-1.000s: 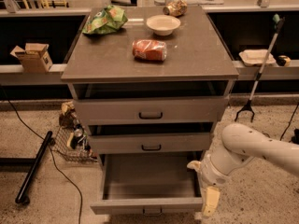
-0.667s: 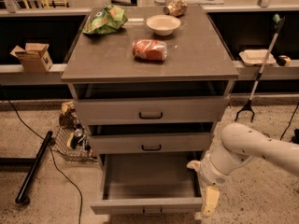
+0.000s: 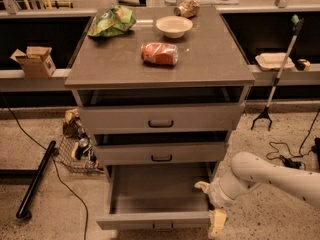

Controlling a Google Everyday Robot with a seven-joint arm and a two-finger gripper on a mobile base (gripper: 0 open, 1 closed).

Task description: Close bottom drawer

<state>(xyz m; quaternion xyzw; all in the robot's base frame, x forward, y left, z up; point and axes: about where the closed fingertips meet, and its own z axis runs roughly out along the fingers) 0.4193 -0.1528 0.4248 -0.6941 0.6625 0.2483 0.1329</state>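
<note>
The bottom drawer (image 3: 155, 220) of the grey cabinet stands pulled far out, its deep grey tray (image 3: 160, 189) bare, its small dark handle at the lower edge. My gripper (image 3: 211, 208) hangs at the drawer's right front corner, on the end of the white arm (image 3: 272, 176) that comes in from the right. One pale finger (image 3: 216, 223) points down past the front panel's right end, another sits near the tray's right wall.
The middle drawer (image 3: 161, 153) and top drawer (image 3: 160, 118) stand slightly out. On the cabinet top (image 3: 210, 59) lie a red can (image 3: 159, 53), a white bowl (image 3: 173, 26) and a green bag (image 3: 111, 21). A wire basket (image 3: 77, 151) and a black pole (image 3: 36, 179) are at left.
</note>
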